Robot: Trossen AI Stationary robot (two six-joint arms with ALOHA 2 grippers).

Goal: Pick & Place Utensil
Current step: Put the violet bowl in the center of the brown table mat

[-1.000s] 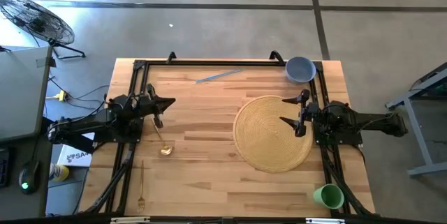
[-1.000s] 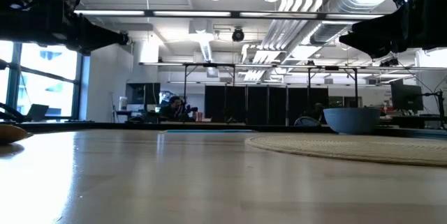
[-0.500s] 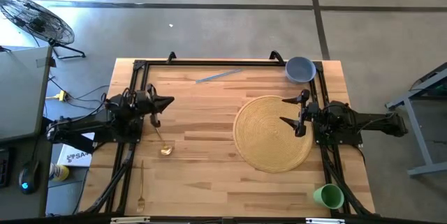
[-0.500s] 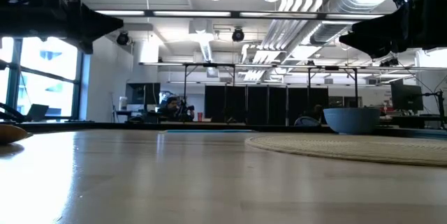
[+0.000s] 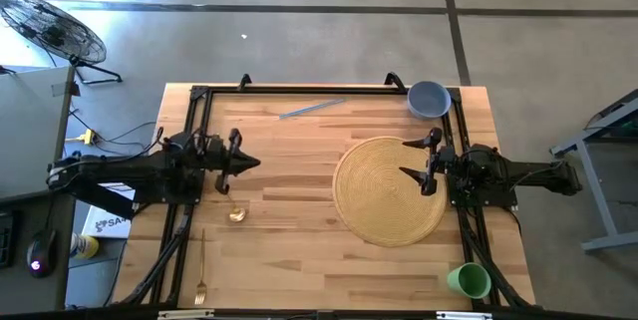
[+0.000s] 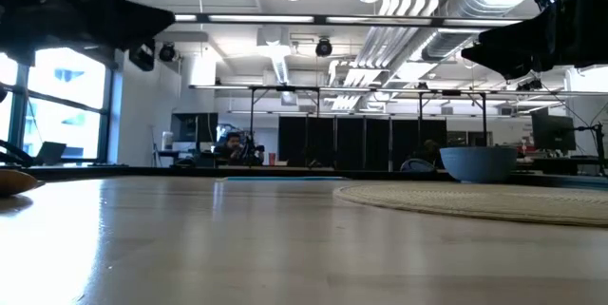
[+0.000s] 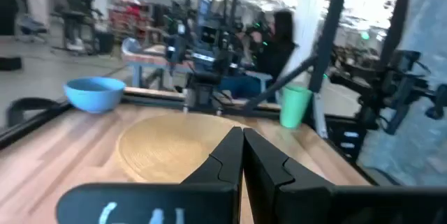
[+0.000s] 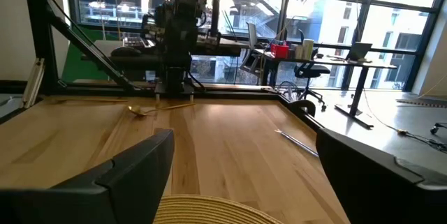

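A gold spoon (image 5: 231,203) lies flat on the wooden table near its left side, bowl toward the near edge; it also shows far off in the right wrist view (image 8: 143,110). My left gripper (image 5: 254,162) hovers above the table just beyond the spoon's handle end, its fingers shut on nothing (image 7: 242,140). My right gripper (image 5: 403,158) waits open above the round woven mat (image 5: 384,205), with a wide gap between its fingers (image 8: 244,175). A gold fork (image 5: 201,265) lies by the near left corner.
A blue bowl (image 5: 429,99) stands at the far right corner and a green cup (image 5: 469,280) at the near right corner. A thin bluish utensil (image 5: 312,108) lies near the far edge. Black frame rails run along the table's left and right sides. Bare wood lies between spoon and mat.
My left gripper has moved a little toward the table's right and near edges, ending beside the spoon's handle end, with its fingers staying together. The right arm, the spoon and the other things have kept still.
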